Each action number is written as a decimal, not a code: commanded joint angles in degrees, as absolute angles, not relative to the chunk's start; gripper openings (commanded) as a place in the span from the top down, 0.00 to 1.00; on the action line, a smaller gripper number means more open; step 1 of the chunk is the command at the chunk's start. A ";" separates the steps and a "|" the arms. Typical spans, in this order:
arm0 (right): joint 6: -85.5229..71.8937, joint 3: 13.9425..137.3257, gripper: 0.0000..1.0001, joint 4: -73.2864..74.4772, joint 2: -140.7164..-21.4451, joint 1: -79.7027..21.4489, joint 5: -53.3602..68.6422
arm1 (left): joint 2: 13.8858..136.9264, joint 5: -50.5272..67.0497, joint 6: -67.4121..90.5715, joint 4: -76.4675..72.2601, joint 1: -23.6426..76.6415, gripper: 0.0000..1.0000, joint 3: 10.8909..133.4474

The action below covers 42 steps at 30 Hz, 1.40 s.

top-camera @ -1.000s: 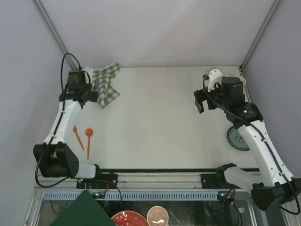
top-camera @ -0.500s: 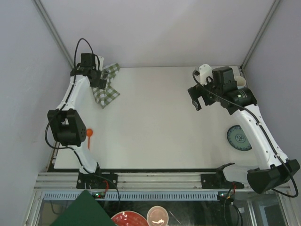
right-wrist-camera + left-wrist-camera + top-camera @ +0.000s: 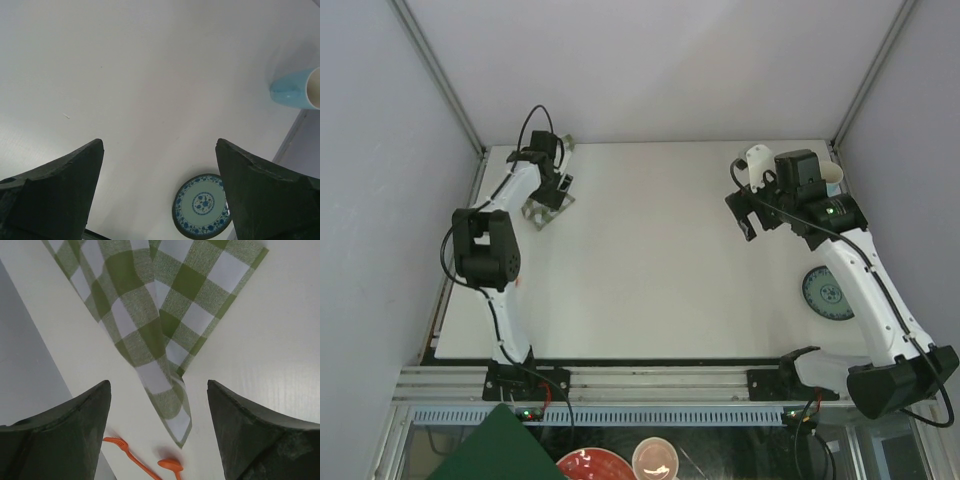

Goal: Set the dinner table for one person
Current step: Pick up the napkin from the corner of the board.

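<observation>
**A:** Left gripper (image 3: pixel 157 389): how do its jaws stand?

**B:** Wide apart, with nothing clamped between them. It hangs over the checked cloth (image 3: pixel 150 315), and its dark fingers (image 3: pixel 65 435) frame the wrist view on either side.

**A:** And the cloth itself?

**B:** Green and white, loosely folded, lying in the far left corner of the dinner table (image 3: pixel 650 260). One pointed corner of it falls between the two fingers in the wrist view (whether the fingertips touch the fabric, I cannot tell).

**A:** Anything beside it?

**B:** An orange fork (image 3: pixel 125 452) and an orange spoon (image 3: pixel 170 463). They lie side by side on the tabletop just past that pointed corner, apart from the cloth.

**A:** Right gripper (image 3: pixel 159 145)?

**B:** Spread open as well, holding nothing. It hovers above the white tabletop toward the far right of the table.

**A:** What lies near it?

**B:** A round plate (image 3: pixel 202 206) with a blue pattern and a dark rim lies flat near the right edge. In the overhead view it is just beside the right arm's forearm. A light blue cup (image 3: pixel 295 89) with a pale inside is in the far right corner, well apart from the plate.

**A:** And the table in all this?

**B:** Off-white with a metal frame edge, it fills the middle of the overhead view. Both arm bases are fixed along its near edge, the left arm reaching to the far left, the right arm to the far right.
</observation>
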<state>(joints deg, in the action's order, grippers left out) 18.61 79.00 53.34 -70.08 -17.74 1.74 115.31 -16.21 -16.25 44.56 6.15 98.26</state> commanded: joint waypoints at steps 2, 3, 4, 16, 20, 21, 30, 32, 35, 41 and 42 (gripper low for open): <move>20.01 80.86 0.10 52.82 -66.91 -18.73 3.54 | 120.00 -19.01 -16.66 46.33 5.90 0.21 104.64; 19.97 80.86 0.11 53.01 -66.75 -18.87 3.44 | 121.11 -19.12 -16.62 46.85 5.92 0.24 105.60; 20.13 80.79 0.13 53.37 -66.52 -18.82 3.85 | 122.18 -19.16 -16.54 47.30 5.92 0.27 106.39; 19.77 78.80 0.33 55.25 -65.92 -18.89 7.50 | 122.13 -24.76 -18.70 46.17 7.44 1.00 106.99; 19.35 77.48 0.37 55.59 -65.84 -19.14 7.71 | 116.11 -26.38 -20.42 43.21 11.53 1.00 102.37; 19.13 77.10 0.38 55.41 -65.75 -19.23 7.61 | 114.12 -25.67 -20.64 43.23 12.67 1.00 102.12; 17.11 74.37 0.51 55.18 -65.42 -19.33 6.41 | 108.76 -22.56 -20.84 48.59 24.54 1.00 111.90; 16.87 74.27 0.54 55.45 -65.04 -19.00 6.33 | 109.90 -21.09 -20.87 51.21 26.95 1.00 116.51; 16.53 74.29 0.58 55.50 -64.01 -18.26 5.94 | 112.06 -18.53 -20.37 54.25 30.84 1.00 122.72; 16.36 74.27 0.60 57.10 -61.14 -16.61 5.62 | 115.23 -19.06 -20.05 54.99 37.46 1.00 131.56; 16.35 74.22 0.60 57.40 -60.74 -16.28 5.77 | 115.30 -18.84 -19.94 55.02 38.31 1.00 132.64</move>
<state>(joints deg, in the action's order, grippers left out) 17.56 73.87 56.99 -63.29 -17.26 6.11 114.50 -19.27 -19.68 55.09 35.27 125.73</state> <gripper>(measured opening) 0.406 0.012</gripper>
